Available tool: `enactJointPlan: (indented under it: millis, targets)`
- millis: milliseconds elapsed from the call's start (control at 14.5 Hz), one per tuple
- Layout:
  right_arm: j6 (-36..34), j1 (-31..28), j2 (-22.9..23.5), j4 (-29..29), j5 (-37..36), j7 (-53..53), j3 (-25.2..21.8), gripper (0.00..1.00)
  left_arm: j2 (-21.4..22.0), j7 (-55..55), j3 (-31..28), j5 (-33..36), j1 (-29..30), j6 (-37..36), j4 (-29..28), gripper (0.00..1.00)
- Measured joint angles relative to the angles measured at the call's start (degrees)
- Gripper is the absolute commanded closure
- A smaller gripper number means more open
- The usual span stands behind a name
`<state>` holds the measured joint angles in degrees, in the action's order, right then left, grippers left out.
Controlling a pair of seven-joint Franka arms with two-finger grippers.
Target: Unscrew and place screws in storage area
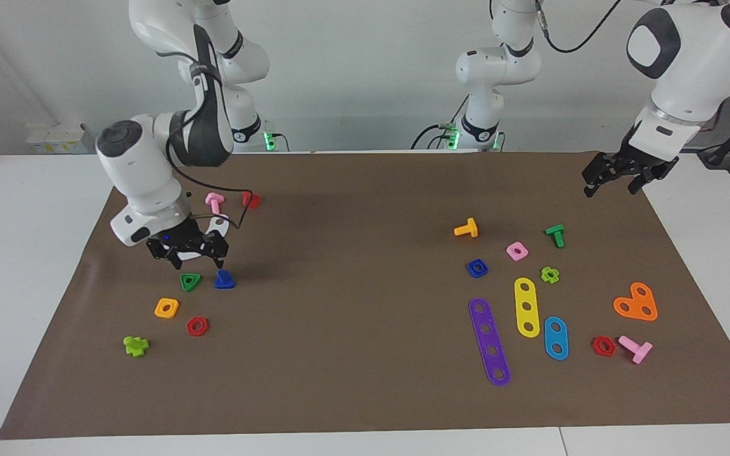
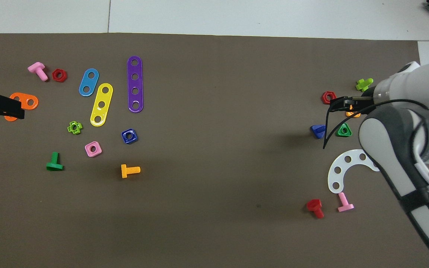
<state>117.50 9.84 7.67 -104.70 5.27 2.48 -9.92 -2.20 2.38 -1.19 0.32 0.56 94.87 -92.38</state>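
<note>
The blue screw lies on its side on the brown mat in the storage area, beside the green triangular nut. It also shows in the overhead view, beside that nut. My right gripper hangs low over the mat just above the nut, open and empty, clear of the screw. In the overhead view the right gripper partly covers the orange nut. The white curved strip lies nearer to the robots. My left gripper waits open over the mat's edge at the left arm's end.
Red nut, lime bolt, pink bolt and red bolt lie around the storage area. Toward the left arm's end lie purple, yellow and blue strips, a blue square nut, an orange plate and several bolts and nuts.
</note>
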Motion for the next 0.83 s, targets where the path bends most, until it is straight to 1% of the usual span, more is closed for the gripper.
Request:
enactJointPlan:
  millis: [138,275,344,481,619,825]
  targets:
    - [-9.3,-0.9,-3.2,5.4,-2.1,0.4,-0.8,0.00,0.0,0.0,0.0,0.0,0.0,0.0,0.0,0.00]
    - [-18.2,-2.1,-6.4,9.2,-3.3,0.4,-1.2,0.00,0.0,0.0,0.0,0.0,0.0,0.0,0.0,0.00]
    - [-22.9,-2.4,-7.6,11.1,-4.1,0.4,-1.2,0.00,0.0,0.0,0.0,0.0,0.0,0.0,0.0,0.00]
    - [-31.0,-2.4,-8.5,15.1,-6.0,0.4,-1.1,0.00,0.0,0.0,0.0,0.0,0.0,0.0,0.0,0.00]
    - [-34.6,-2.3,-8.6,17.7,-6.5,0.4,-1.0,0.00,0.0,0.0,0.0,0.0,0.0,0.0,0.0,0.00]
    - [-35.3,-2.3,-9.4,16.6,-6.5,0.4,-1.0,0.00,0.0,0.0,0.0,0.0,0.0,0.0,0.0,0.00]
